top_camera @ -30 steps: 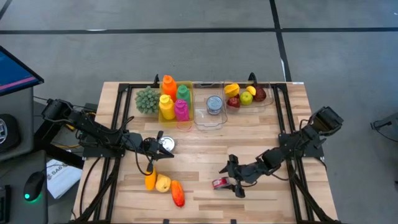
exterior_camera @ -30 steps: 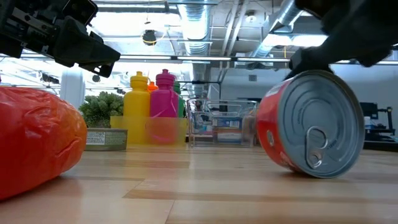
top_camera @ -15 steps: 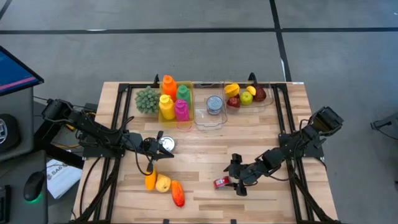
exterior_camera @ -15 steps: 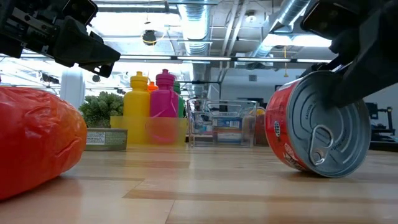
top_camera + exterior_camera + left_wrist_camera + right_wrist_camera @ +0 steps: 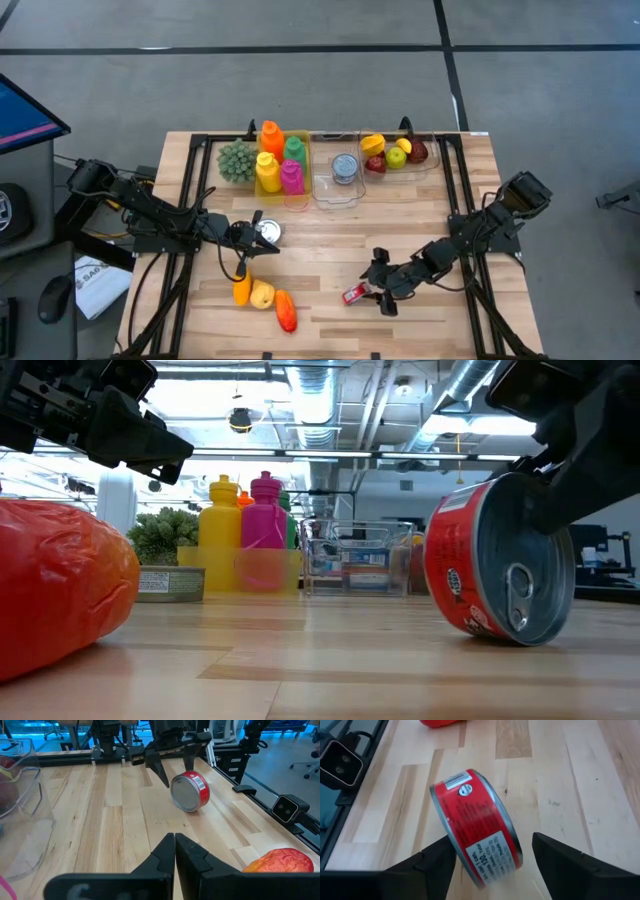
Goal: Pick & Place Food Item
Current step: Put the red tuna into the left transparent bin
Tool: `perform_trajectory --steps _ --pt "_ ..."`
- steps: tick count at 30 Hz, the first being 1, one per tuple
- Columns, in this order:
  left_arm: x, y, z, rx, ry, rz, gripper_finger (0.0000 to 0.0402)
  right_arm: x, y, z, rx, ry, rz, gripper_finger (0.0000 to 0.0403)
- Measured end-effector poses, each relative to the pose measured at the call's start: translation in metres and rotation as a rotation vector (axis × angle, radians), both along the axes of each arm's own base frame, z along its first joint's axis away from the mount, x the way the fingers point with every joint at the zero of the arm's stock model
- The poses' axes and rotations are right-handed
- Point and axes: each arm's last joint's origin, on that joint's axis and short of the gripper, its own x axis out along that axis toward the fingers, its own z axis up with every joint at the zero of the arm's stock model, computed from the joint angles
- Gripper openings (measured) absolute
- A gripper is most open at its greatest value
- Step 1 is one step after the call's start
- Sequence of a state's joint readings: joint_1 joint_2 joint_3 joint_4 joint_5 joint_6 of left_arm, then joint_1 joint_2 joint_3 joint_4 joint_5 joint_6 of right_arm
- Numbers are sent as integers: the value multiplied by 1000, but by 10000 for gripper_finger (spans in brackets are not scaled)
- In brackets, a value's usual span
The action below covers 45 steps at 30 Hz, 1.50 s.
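Red can (image 5: 353, 294) sits near the front edge of the table (image 5: 330, 240), right of centre, lying on its side and tipped. Over the last sec it has turned: low view had the pull-tab lid facing almost square to the camera, now the lid (image 5: 525, 590) is angled off to the right and more of the red label shows. High view agrees, can has nudged a bit left and skewed.

Right gripper (image 5: 382, 290) is on it, just right of the can, fingers (image 5: 432, 862) straddling it in the wrist view w/ a visible gap only on the right side. Jaws are spread but narrowing vs a sec ago; not gripping yet as far as I can tell. One finger looks to be touching the can rim in the low view, which prob caused the roll.

Meaning for the task: grasp is in progress but the can is sliding/rolling under contact, so it may squirt out or end up held crooked. Likely needs the fingers re-centred across the round body before closing.

Left gripper (image 5: 245, 236) waits left of centre, beside a silver tin (image 5: 268, 232), jaws clenched, nothing in them. No change there.

Clear bin (image 5: 338, 176) w/ a tin inside sits at the far side, middle, a likely drop spot.
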<state>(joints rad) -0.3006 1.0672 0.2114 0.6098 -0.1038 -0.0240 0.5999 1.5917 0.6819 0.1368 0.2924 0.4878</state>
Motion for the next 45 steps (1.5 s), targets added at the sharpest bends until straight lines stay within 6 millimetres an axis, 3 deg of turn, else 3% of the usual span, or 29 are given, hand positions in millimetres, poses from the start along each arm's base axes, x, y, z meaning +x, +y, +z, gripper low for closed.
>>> perform_trajectory --steps 6,14,28,34,42,45 --pt "0 0 0 0 0 0 2 2 0 2 12 -32 -14 240" --pt "0 0 0 0 1 0 2 14 7 -27 -35 -17 4 240" --pt "0 0 0 1 2 0 2 45 21 -52 -62 -89 39 234" --pt "0 0 0 1 3 0 2 52 18 -55 -39 -128 19 196" --pt "0 0 0 1 3 0 2 53 16 -55 -38 -132 12 118" --pt "0 0 0 1 4 0 2 53 16 -55 -38 -132 13 107"
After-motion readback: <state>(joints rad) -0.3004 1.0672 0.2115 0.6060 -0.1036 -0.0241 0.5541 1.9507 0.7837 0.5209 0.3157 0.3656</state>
